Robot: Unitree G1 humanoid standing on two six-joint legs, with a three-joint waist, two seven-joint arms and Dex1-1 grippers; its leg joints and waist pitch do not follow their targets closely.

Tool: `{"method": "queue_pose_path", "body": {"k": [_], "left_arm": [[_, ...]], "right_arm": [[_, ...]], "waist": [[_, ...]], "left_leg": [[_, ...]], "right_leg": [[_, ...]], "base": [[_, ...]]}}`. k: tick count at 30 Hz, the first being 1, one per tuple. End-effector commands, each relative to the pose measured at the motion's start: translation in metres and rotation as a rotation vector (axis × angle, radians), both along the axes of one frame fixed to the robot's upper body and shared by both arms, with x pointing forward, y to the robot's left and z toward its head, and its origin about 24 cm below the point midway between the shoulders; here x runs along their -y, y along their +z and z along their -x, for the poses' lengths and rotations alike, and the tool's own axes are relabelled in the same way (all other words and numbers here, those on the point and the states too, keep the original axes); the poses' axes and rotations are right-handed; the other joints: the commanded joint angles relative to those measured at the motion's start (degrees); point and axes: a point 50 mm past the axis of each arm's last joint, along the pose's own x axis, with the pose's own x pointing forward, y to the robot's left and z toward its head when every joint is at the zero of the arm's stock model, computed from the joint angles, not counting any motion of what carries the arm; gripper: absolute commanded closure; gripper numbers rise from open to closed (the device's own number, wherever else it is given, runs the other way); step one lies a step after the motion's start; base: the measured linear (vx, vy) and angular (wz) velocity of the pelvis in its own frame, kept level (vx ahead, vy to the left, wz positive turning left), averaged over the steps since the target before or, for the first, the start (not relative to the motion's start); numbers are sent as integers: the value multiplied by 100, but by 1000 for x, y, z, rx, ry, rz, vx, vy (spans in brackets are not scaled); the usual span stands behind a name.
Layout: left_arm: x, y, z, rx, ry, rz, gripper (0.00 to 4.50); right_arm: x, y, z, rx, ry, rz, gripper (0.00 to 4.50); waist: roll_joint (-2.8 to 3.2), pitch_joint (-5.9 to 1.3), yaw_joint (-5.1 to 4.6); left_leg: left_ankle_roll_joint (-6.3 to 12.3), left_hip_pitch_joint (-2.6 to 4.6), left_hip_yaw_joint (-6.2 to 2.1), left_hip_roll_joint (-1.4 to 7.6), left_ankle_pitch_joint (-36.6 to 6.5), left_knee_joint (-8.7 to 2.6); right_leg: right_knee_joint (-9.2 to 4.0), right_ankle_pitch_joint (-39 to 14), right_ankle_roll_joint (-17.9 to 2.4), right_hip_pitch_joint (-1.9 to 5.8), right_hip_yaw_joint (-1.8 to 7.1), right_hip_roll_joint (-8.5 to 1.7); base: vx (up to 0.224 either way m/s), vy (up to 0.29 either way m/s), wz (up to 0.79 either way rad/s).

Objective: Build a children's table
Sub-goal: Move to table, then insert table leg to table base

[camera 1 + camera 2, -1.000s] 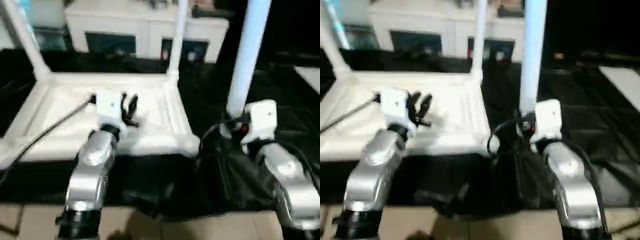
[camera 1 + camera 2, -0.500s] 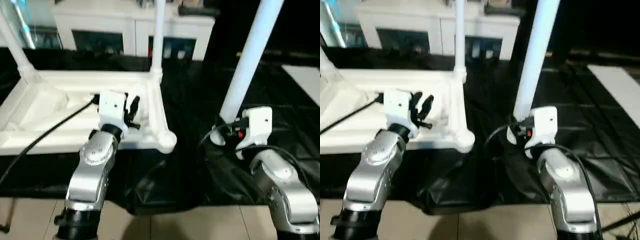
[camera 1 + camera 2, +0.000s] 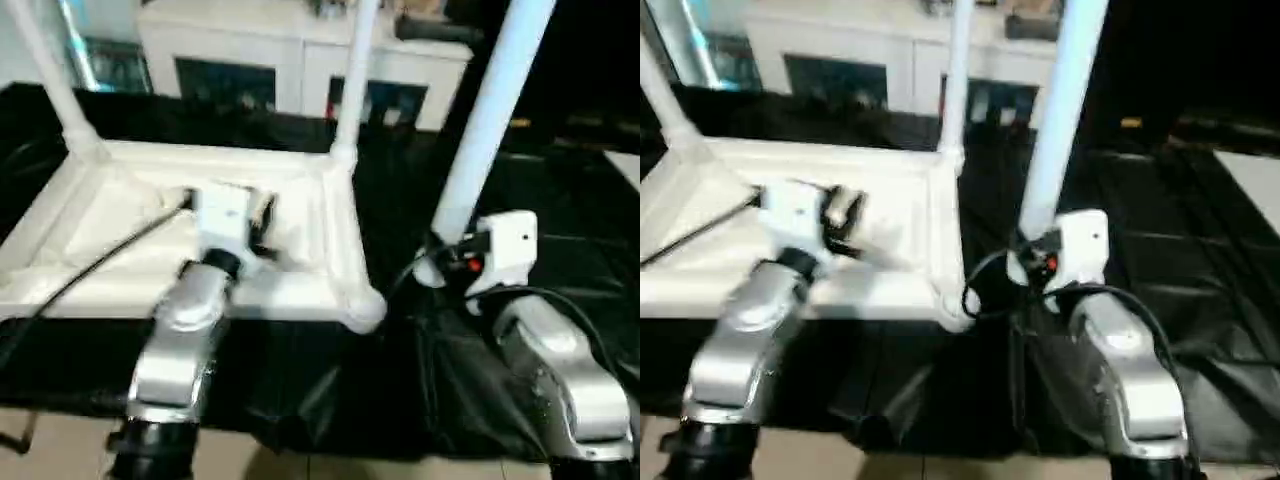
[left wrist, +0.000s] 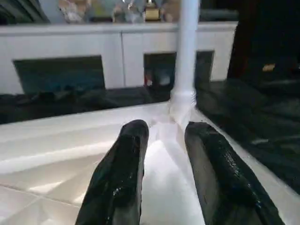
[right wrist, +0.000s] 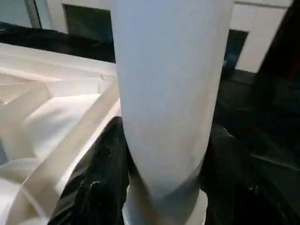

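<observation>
While a leg (image 3: 487,120) is clamped near its thick end by the right end effector (image 5: 164,187), the empty corner socket (image 3: 366,310) lies just beside it, toward the left arm. The leg is held tilted, so it could jam or skid off the socket rim if lowered unaligned. The left end effector (image 4: 164,154), fingers apart and empty, hovers over the upturned tabletop (image 3: 120,270); unbraced, the top could slide on the black sheet (image 3: 560,180).
</observation>
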Motion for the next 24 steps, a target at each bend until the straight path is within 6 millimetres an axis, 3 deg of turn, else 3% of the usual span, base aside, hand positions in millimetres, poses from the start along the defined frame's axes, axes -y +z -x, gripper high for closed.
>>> {"method": "queue_pose_path", "body": {"k": [1, 2, 3, 4, 5, 6, 7, 8, 9, 10, 11, 12, 13, 14, 15, 16, 17, 18, 20, 21, 22, 23, 24], "left_arm": [[3, 0, -1, -1, -21, 8, 286], [4, -1, -1, -6, -32, 20, 286], [5, -2, -1, -12, -52, 27, 286], [7, -3, -1, -16, -70, 21, 286], [8, -3, -1, -17, -77, 17, 286], [10, -5, 0, -20, -115, 28, 286], [13, -7, 1, -32, -160, 33, 286], [15, -11, 2, -45, -203, 16, 286], [18, -14, 3, -63, -259, -3, 286], [20, -17, 4, -84, -304, -19, 286], [21, -19, 4, -96, -343, -41, 286], [22, -20, 5, -103, -364, -49, 286], [24, -23, 7, -122, -423, -59, 286], [24, -23, 7, -122, -423, -59, 268], [26, -28, 12, -186, -600, -84, 257], [26, -28, 12, -186, -600, -84, 250], [26, -31, 16, -230, -716, -100, 250], [24, -34, 17, -271, -808, -136, 231], [23, -37, 16, -312, -862, -180, 218], [23, -38, 6, -337, -904, -243, 211], [23, -38, 5, -337, -908, -248, 207], [25, -39, 2, -343, -942, -285, 199], [25, -41, -1, -358, -966, -337, 188]], "right_arm": [[10, 6, 0, 29, -27, -3, 264], [12, 7, 0, 34, -27, 0, 264], [13, 8, 0, 41, -26, 5, 264], [15, 8, 0, 43, -26, 7, 264], [15, 8, -1, 43, -26, 7, 264], [16, 9, -1, 47, -25, 12, 264], [16, 9, -1, 49, -25, 16, 264], [16, 9, -1, 50, -22, 14, 264], [16, 9, -2, 50, -15, 15, 264], [16, 9, -2, 51, -7, 18, 264], [15, 9, -2, 51, -2, 17, 264], [15, 9, -2, 51, 0, 16, 264], [15, 9, -3, 51, 4, 14, 264], [15, 9, -3, 51, 4, 14, 264], [14, 12, -5, 50, 34, -7, 264], [14, 12, -5, 50, 34, -7, 264], [14, 13, -6, 53, 61, -22, 264], [15, 14, -7, 50, 85, -39, 264], [16, 16, -7, 48, 103, -44, 264], [16, 18, -4, 17, 186, -117, 264], [16, 18, -4, 16, 190, -117, 264], [16, 17, -2, 4, 223, -118, 264], [16, 16, 0, -14, 251, -117, 264]], "waist": [[47, -562, -292], [47, -562, -292], [-212, -541, -191], [-434, -575, 91], [-436, -504, 189], [-429, -513, 244], [-365, -496, 255], [-270, -474, 249], [-40, -455, 214], [-33, -410, 179], [-46, -380, 174], [-29, -350, 223], [-13, -294, 239], [-13, -294, 239], [-53, -217, 262], [-62, -199, 273], [-65, -196, 266], [-29, -210, 264], [-34, -214, 246], [-62, -197, 236], [-37, -223, 272], [-61, -213, 255], [-45, -217, 272]], "left_leg": [[3178, 1195, -866, 776, 3914, -158], [3178, 1195, -866, 776, 3914, -158], [2543, 483, -470, 22, 4578, 240], [1827, -571, -141, -550, 2452, 563], [1432, -735, -163, -347, 1542, 590], [660, -770, -110, -246, 1242, 292], [405, -728, -54, -273, 1558, 121], [266, -668, -17, -281, 1858, 23], [122, -403, -39, -38, 2271, 52], [109, -282, -37, 119, 2079, -23], [8, -280, -50, 160, 1857, -97], [-149, -188, -40, 232, 1267, -161], [-265, -140, 3, 270, 457, -255], [-265, -140, 3, 270, 457, -255], [-403, -91, 82, 295, -580, -361], [-410, -76, 108, 272, -836, -386], [-436, -90, 111, 277, -1102, -434], [-468, -133, 97, 272, -1125, -451], [-478, -135, 115, 277, -1135, -450], [-471, -172, 139, 263, -1157, -462], [-456, -127, 149, 269, -1224, -441], [-429, -167, 148, 260, -1187, -451], [-436, -184, 149, 267, -1168, -460]], "right_leg": [[374, 67, -169, -883, 125, -98], [374, 67, -169, -883, 125, -98], [53, 1753, -31, -553, 560, -418], [138, 4602, -310, 505, 1146, -606], [137, 6256, -634, 542, 1274, -804], [438, 8639, -896, 551, 1019, -450], [492, 8852, -843, 490, 843, -170], [477, 8489, -770, 428, 734, 11], [383, 6507, -572, 202, 646, 94], [246, 5018, -649, 75, 640, 77], [184, 4278, -722, 85, 632, 52], [58, 2913, -857, 1, 628, 17], [-42, 1678, -978, -47, 630, -25], [-42, 1678, -978, -47, 630, -25], [-179, 271, -983, -96, 636, -61], [-215, -187, -933, -113, 648, -71], [-264, -786, -800, -135, 669, -105], [-274, -990, -662, -148, 676, -109], [-288, -1012, -596, -195, 690, -99], [-321, -1068, -558, -210, 707, -95], [-322, -1135, -569, -250, 716, -113], [-341, -1144, -574, -227, 714, -111], [-353, -1163, -565, -231, 718, -123]], "base": [[203, -78, 7], [108, -104, -10], [108, -104, -10], [74, -110, -9], [43, -23, 22], [43, -23, 22], [-75, 20, 15], [-92, -26, -7], [-92, -26, -7], [0, 0, 0], [-70, -15, 5], [-70, -15, 5], [-100, 6, 3], [-112, 22, 9], [-112, 22, 9], [-109, 13, 8], [-104, 13, -1], [-104, 13, -1], [-94, 14, -4], [-86, 10, -2], [-68, 2, 2], [-54, 0, 1], [-54, 0, 1]]}}
